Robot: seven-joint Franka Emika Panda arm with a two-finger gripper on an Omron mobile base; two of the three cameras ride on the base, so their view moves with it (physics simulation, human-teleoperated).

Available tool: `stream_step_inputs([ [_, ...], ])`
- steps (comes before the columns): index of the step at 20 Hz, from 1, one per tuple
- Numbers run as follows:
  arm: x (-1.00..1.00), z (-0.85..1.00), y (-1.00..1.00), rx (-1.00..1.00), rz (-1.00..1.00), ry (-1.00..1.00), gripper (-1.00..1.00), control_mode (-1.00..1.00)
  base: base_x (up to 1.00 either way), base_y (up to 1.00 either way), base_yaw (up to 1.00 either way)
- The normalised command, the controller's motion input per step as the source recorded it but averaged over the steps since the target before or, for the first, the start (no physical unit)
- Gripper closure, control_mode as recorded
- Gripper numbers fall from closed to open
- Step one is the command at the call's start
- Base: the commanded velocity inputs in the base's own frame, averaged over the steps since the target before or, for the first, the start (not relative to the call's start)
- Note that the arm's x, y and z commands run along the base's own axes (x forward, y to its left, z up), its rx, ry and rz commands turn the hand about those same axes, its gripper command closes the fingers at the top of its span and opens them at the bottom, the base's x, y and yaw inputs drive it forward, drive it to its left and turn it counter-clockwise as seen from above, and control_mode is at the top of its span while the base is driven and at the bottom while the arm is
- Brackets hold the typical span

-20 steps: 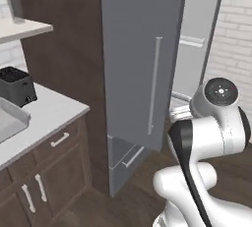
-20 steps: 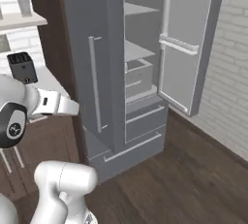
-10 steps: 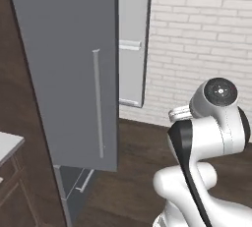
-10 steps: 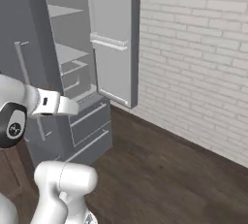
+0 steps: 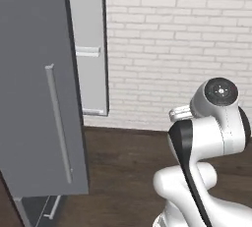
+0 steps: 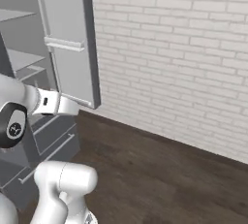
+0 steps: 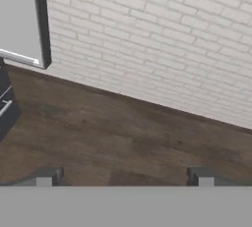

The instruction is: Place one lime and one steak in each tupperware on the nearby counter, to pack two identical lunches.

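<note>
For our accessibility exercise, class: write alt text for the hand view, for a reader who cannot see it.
The open gripper, holding nothing, looks over a dark wooden floor toward a white brick wall. The lower corner of the grey open fridge door shows at upper left.

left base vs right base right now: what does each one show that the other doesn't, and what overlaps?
Left base only: the swung-out grey fridge door front with its long vertical handle.
Right base only: the fridge's open interior with shelves.
Both: the other open fridge door, part of the lower drawers, the white brick wall, the dark wood floor and the robot arm.
</note>
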Motion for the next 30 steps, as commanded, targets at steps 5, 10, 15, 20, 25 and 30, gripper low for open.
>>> stream_step_inputs([
  [5,0.0,0.0,0.0,0.0,0.0,0.0,-1.0,1.0,0.67,-0.47,-0.25],
  [10,0.0,0.0,0.0,0.0,0.0,0.0,-1.0,1.0,0.96,-0.16,-0.12],
  [15,0.0,0.0,0.0,0.0,0.0,0.0,-1.0,1.0,0.84,0.0,0.21],
  [20,0.0,0.0,0.0,0.0,0.0,0.0,-1.0,1.0,0.27,0.0,0.52],
  [25,0.0,0.0,0.0,0.0,0.0,0.0,-1.0,1.0,0.25,0.0,0.6],
  [30,0.0,0.0,0.0,0.0,0.0,0.0,-1.0,1.0,0.64,0.0,0.6],
])
